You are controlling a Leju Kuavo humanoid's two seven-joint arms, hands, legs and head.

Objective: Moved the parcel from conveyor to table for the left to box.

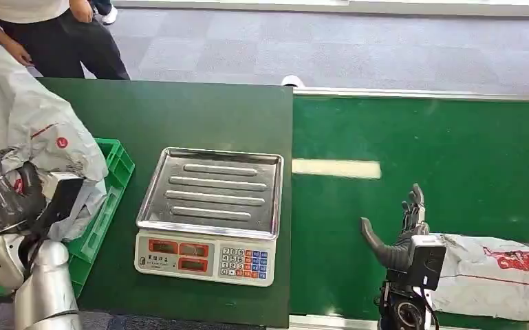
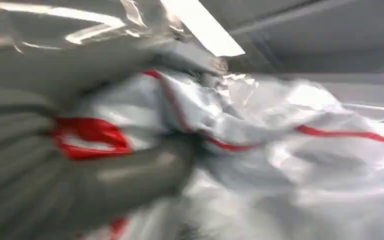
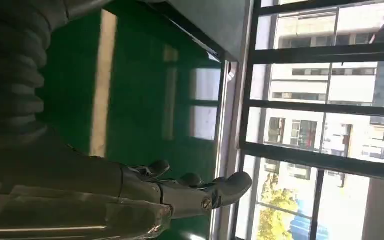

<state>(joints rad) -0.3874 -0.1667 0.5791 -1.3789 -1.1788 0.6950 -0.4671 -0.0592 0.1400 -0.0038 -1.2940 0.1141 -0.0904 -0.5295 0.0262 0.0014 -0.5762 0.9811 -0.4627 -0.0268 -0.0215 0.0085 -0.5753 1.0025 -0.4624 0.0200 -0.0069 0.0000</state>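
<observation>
Left hand (image 1: 3, 199) grips a grey parcel (image 1: 27, 130) over the green crate (image 1: 113, 175), left of the scale (image 1: 210, 213). Right hand (image 1: 402, 237), fingers spread and empty, hovers beside another parcel (image 1: 499, 275) on the conveyor (image 1: 454, 151); slick film could slip.

White red-printed parcel (image 1: 27, 130), green crate (image 1: 113, 185)

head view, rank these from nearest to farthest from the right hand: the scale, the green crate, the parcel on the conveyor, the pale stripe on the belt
From the right hand:
1. Parcel on the conveyor, right beside the hand, on its outer side.
2. Pale stripe, on the belt ahead of the hand.
3. Scale, on the table across the belt edge.
4. Green crate, at the table's far left, under the left hand's parcel.
</observation>
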